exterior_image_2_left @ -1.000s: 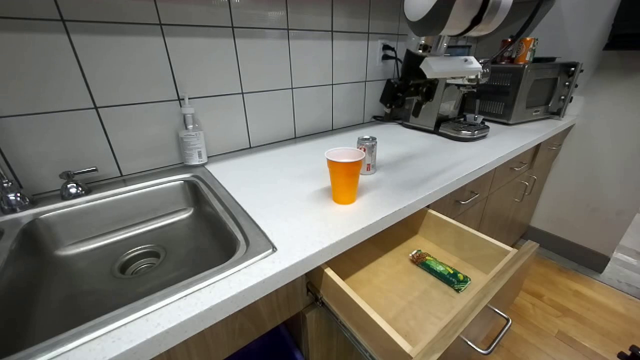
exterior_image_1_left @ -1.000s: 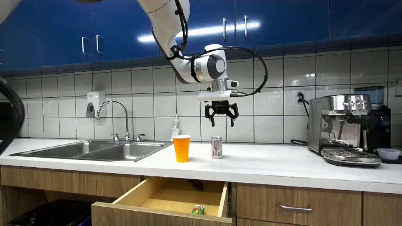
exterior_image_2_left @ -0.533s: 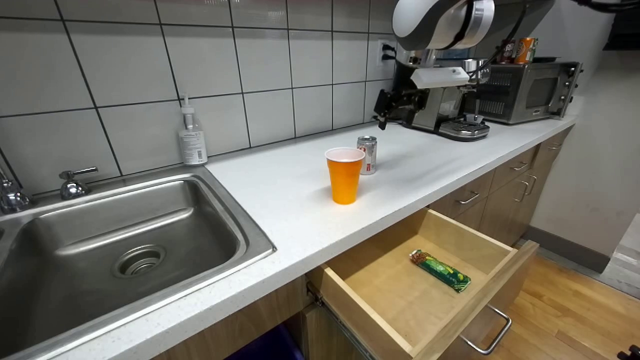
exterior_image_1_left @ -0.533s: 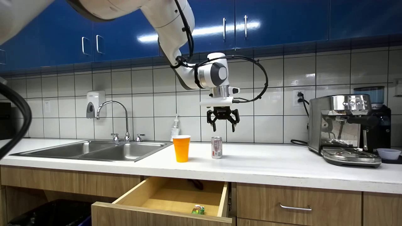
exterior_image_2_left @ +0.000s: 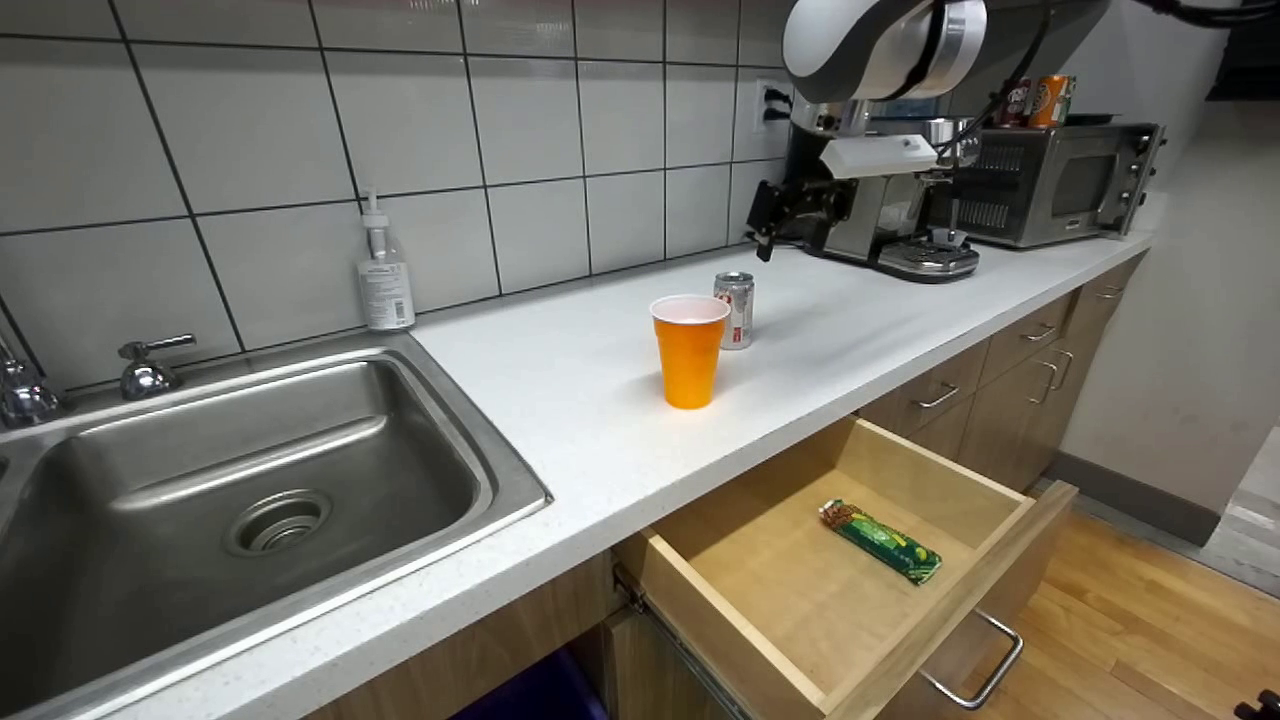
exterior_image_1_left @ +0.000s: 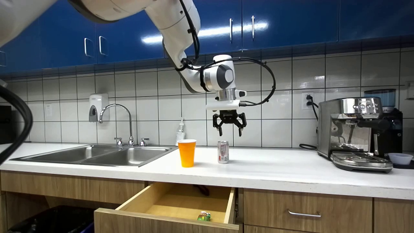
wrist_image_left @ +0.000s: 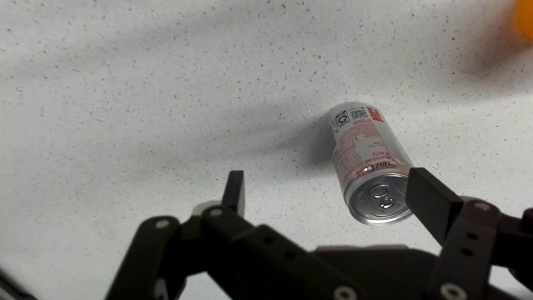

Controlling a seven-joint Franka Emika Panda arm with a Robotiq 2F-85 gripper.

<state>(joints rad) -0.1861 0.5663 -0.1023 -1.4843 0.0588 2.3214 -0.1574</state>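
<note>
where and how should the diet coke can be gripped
Probably by the upper wall of the Diet Coke can, from above, clear of the orange cup: it stands upright, its round sides suit an opposed pinch, and the open hand points down above it, though off-centre.

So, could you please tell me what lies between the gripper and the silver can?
Just open air: in both exterior views the gripper hangs higher than the upright silver can, with no object in the gap.
</note>
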